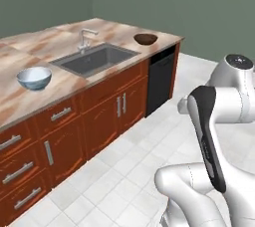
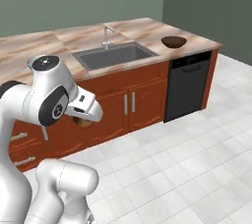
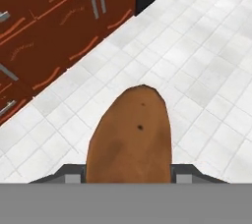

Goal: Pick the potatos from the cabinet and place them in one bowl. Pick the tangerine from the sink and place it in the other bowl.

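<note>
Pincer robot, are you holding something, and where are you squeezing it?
Yes. The pincer holds a brown potato, gripped on its two sides near the end closest to the hand; the rest sticks out over the white tiled floor.

Glossy white rounded arm (image 1: 219, 106), black joint bands, grey disc caps.

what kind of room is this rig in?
A rendered kitchen, by the look of it: a marble-look counter with a sink and faucet, wooden cabinets below, and a black dishwasher at the end.
</note>
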Motion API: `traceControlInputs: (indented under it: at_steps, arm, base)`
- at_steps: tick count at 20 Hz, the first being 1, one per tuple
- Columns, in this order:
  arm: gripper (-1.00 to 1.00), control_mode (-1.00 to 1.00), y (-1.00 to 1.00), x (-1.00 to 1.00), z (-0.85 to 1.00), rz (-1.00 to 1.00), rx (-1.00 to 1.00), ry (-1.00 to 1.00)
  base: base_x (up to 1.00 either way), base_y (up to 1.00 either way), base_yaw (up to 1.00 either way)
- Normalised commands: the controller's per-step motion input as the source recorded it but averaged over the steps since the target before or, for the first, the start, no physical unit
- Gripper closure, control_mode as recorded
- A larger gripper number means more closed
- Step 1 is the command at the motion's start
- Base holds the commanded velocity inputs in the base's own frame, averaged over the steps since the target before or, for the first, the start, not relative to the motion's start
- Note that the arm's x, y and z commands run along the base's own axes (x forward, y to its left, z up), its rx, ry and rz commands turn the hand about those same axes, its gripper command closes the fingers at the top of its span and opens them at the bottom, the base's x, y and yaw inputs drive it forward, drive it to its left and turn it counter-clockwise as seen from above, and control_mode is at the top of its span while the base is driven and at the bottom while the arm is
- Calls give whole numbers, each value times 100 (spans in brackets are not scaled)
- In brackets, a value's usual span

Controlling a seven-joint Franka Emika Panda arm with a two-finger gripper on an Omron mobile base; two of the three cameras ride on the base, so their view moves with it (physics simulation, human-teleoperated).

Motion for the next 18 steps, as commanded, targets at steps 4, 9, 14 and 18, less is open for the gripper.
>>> traceControlInputs:
  at_steps: [4,9,14,18]
  arm:
    - [100,100,0,0,0,0,0,0]
    - [100,100,0,0,0,0,0,0]
    - [100,100,0,0,0,0,0,0]
    - [100,100,0,0,0,0,0,0]
  base:
    - [100,-61,20]
    - [100,-16,24]
    - [100,0,51]
    - [97,1,49]
